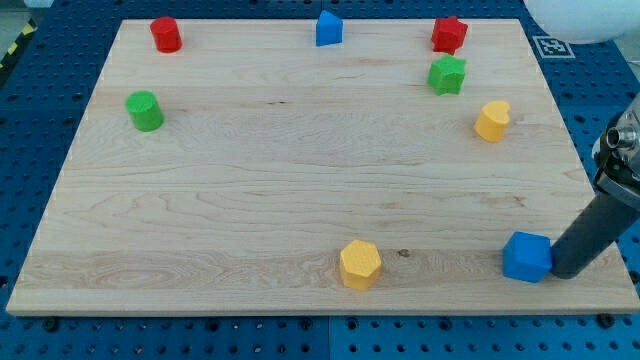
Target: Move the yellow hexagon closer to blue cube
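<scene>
The yellow hexagon (pixel 360 264) lies near the board's bottom edge, a little right of centre. The blue cube (pixel 527 257) sits at the bottom right corner of the board. My tip (pixel 566 272) rests just right of the blue cube, touching or nearly touching its right side. The dark rod rises from there toward the view's right edge. The yellow hexagon is well to the left of the cube and of my tip.
A wooden board (pixel 300 170) holds the other blocks: a red cylinder (pixel 165 34) at top left, a green cylinder (pixel 145 110) at left, a blue triangular block (pixel 328 28) at top centre, a red star (pixel 449 34), a green star (pixel 447 75) and a yellow heart (pixel 492 120) at right.
</scene>
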`<state>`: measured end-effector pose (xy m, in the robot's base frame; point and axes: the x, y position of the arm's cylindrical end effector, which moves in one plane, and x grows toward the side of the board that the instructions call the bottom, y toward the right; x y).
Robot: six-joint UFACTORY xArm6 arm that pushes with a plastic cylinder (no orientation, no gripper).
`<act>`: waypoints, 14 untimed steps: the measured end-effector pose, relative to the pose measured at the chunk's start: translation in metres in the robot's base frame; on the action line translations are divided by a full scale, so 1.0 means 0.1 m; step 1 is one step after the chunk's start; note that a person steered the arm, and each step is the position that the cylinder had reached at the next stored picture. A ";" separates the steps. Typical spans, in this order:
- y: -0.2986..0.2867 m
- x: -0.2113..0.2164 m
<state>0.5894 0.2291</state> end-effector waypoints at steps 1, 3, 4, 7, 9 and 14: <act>-0.05 0.27; -0.93 0.30; -1.26 0.29; -2.09 0.30; -2.16 0.29; -2.30 -0.20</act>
<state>0.5689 -0.0008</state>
